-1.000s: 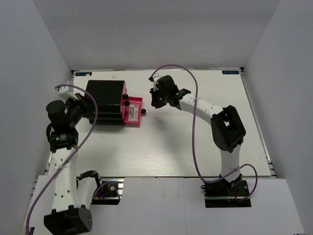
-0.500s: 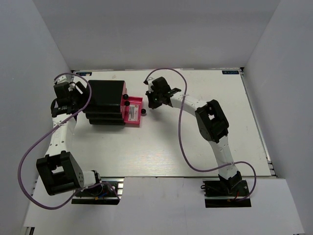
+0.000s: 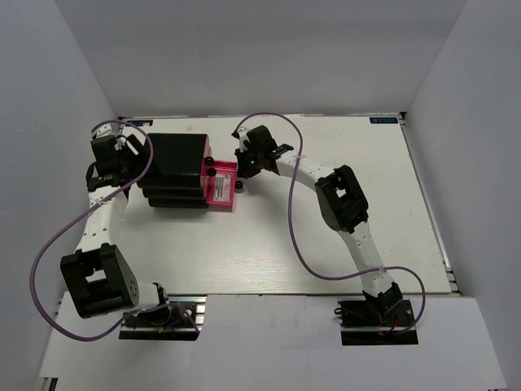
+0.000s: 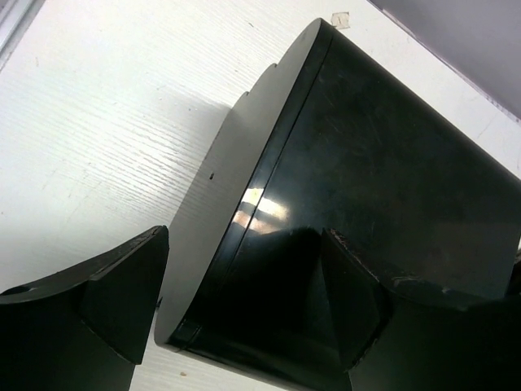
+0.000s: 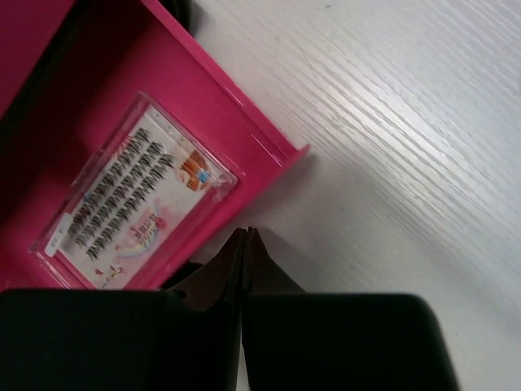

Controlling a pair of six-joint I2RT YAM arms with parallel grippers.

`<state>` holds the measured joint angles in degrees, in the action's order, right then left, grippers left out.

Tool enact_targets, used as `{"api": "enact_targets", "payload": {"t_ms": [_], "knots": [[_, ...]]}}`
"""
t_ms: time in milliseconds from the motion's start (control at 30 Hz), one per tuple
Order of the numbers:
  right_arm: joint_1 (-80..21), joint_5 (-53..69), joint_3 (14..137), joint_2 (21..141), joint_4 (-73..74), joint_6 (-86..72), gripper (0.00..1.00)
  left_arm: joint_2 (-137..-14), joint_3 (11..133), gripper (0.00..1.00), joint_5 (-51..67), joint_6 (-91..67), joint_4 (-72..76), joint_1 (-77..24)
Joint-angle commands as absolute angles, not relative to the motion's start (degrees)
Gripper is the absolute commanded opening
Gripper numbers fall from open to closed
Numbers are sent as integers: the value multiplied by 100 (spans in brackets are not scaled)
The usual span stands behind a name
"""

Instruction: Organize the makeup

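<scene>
The white tabletop [image 3: 326, 244] is seen to carry a large black box [image 3: 175, 163], set toward its far left. One pink drawer [image 3: 226, 173] is found pulled out from the right face of the box, with a small black knob [image 3: 239, 186] on its front.

The only makeup in view, a white red-printed packet [image 5: 138, 195], is recorded lying flat on the floor of that open drawer. In the overhead view its long axis is seen to run roughly near to far, in line with the drawer's front wall, with a slight tilt. In the right wrist view rows of dark lashes are noted under a clear cover, with the printed strip along one long edge.

The left claw [image 4: 242, 244] is observed at the left end of the box, its fingers [image 4: 122, 293] held well apart with the edge of the box between them. Contact with the box cannot be told.

The right claw [image 5: 244, 240] is found pressed together with nothing between its tips, low over the tabletop just beside the drawer's outer corner. Whether the drawer is touched cannot be told.
</scene>
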<state>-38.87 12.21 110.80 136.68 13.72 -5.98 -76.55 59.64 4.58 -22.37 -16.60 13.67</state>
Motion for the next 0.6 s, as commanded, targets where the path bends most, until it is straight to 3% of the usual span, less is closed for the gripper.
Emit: {"api": "enact_targets", "payload": {"t_ms": [0,567], "knots": [[-3973,1739,11609,13798,1380,-676,0,-7585,6082,85,659,-2162,-1529,1371],[-4139,3190,12559,14625,985,-1432,0,-7778,6108,85,967,-2092,-1459,1371]]}}
